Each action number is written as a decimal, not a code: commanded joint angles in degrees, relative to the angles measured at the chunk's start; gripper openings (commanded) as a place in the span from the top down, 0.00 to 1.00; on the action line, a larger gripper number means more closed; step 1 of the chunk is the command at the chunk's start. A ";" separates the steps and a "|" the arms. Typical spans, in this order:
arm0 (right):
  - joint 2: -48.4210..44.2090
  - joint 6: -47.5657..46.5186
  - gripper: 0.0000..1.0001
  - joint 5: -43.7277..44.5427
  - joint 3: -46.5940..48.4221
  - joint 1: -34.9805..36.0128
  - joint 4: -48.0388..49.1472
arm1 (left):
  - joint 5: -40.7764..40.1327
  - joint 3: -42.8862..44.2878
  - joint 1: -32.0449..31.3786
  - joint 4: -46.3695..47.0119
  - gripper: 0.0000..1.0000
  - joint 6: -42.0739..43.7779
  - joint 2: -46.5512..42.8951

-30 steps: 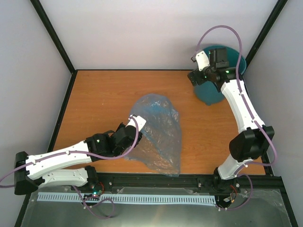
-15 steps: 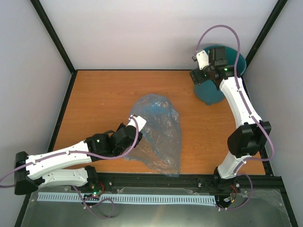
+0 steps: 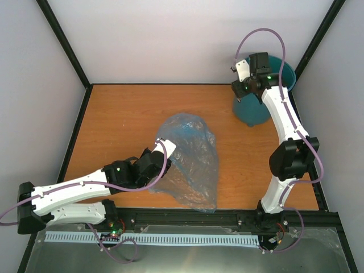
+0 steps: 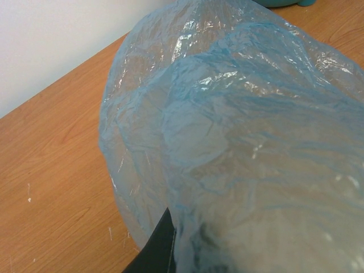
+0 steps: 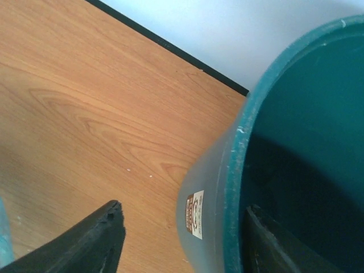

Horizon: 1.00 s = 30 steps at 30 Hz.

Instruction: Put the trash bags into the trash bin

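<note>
teal plastic marked where the job had to end: from above, the round dark teal plastic bin [image 3: 252, 112] stood at the far right corner of the orange wooden surface [image 3: 125, 119]. the thin translucent light-blue plastic film bag [image 3: 193, 165] lay puffed and crumpled near the middle, well apart from the bin. i judged the task barely begun, because the bag had yet to be lifted, carried across and stuffed in. the left claw [image 3: 164, 150] sat at the bag's near left edge. the right claw [image 3: 242, 90] hung at the bin's near rim, and its arm covered much of the bin's mouth.

from the left wrist, wrinkled glossy film filled most of the view. one dark finger [image 4: 159, 250] showed at the bottom, tucked under the film. the left claw was closed, and i judged it pinched on a fold of the bag, though the pinch itself was hidden.

from the right wrist, the right claw's jaws stood part open astride the bin's rim. one finger [image 5: 85, 244] was outside the wall and the other [image 5: 273, 247] inside, with a gap showing on the outer side, so it gripped nothing. the bin's floor was in shadow and cut off, so whether anything lay in it could not be told.
</note>
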 commanded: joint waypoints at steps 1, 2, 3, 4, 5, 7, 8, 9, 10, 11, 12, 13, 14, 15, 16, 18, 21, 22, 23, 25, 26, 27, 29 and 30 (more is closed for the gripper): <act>0.63 0.43 0.48 -2.78 2.69 -0.34 -2.78 | -0.34 1.17 0.32 -0.38 0.99 -0.66 -0.11; 0.57 0.43 0.51 -3.41 2.79 -0.40 -3.10 | -0.37 1.15 0.32 -0.32 0.99 -0.63 -0.15; 0.48 0.44 0.56 -4.14 2.82 -0.36 -3.44 | -0.44 1.22 0.25 -0.34 0.99 -0.64 -0.16; 0.34 0.56 0.60 -4.73 2.85 -0.33 -3.82 | -0.50 1.22 0.24 -0.34 0.99 -0.64 -0.16; 0.10 0.66 0.63 -5.45 2.89 -0.36 -4.21 | -0.49 1.16 0.30 -0.34 0.99 -0.67 -0.17; -0.49 0.92 0.70 -6.95 2.56 -0.35 -5.03 | -0.56 1.15 0.28 -0.34 0.99 -0.69 -0.17; -0.97 0.99 0.73 -7.72 2.22 -0.32 -5.32 | -0.61 1.17 0.31 -0.34 0.99 -0.63 -0.20; -1.48 1.08 0.76 -8.44 1.68 -0.32 -5.50 | -0.67 1.21 0.32 -0.35 0.99 -0.68 -0.09; -2.15 1.12 0.80 -9.01 1.14 -0.32 -5.66 | -0.64 1.16 0.32 -0.35 0.99 -0.69 -0.13; -2.86 1.17 0.82 -9.61 0.34 -0.32 -5.77 | -0.65 1.17 0.32 -0.34 0.99 -0.76 -0.16; -3.56 1.21 0.84 -10.36 -0.48 -0.32 -5.78 | -0.70 1.16 0.29 -0.38 0.99 -0.77 -0.20; -4.41 1.17 0.86 -10.96 -1.37 -0.29 -5.73 | -0.71 1.15 0.26 -0.36 0.99 -0.77 -0.17; -5.25 1.01 0.88 -11.52 -2.29 -0.31 -5.66 | -0.71 1.16 0.31 -0.34 0.99 -0.77 -0.18; -6.05 0.86 0.90 -11.97 -3.23 -0.32 -5.55 | -0.71 1.16 0.30 -0.35 0.99 -0.77 -0.09; -7.01 0.58 0.91 -12.35 -4.20 -0.32 -5.34 | -0.71 1.21 0.31 -0.39 0.99 -0.77 -0.05; -8.53 0.09 0.93 -12.61 -6.00 -0.32 -4.87 | -0.84 1.21 0.29 -0.44 0.99 -0.75 -0.04; -10.45 -0.76 0.96 -12.59 -8.04 -0.27 -4.44 | -0.86 1.18 0.27 -0.43 0.99 -0.86 0.11; -10.89 -0.93 0.97 -12.49 -8.71 -0.31 -4.39 | -1.01 1.18 0.31 -0.49 0.99 -0.90 0.06; -11.29 -1.08 0.97 -12.66 -9.11 -0.32 -4.49 | -1.08 1.23 0.29 -0.51 0.99 -0.94 0.16; -12.33 -1.24 0.97 -13.82 -10.04 -0.32 -4.76 | -1.31 1.15 0.30 -0.60 0.99 -1.04 0.18; -13.01 -1.20 0.97 -14.51 -10.67 -0.19 -4.86 | -1.39 1.17 0.27 -0.67 0.99 -1.12 0.22; -13.71 -1.19 0.97 -15.30 -11.41 0.09 -4.85 | -1.54 1.30 0.31 -0.69 0.99 -1.19 0.27; -15.41 -1.35 0.97 -16.09 -13.06 0.85 -4.99 | -1.80 1.25 0.32 -0.77 0.99 -1.29 0.19; -16.31 -1.49 0.97 -16.27 -13.93 1.47 -4.99 | -1.85 1.24 0.31 -0.78 0.99 -1.31 0.20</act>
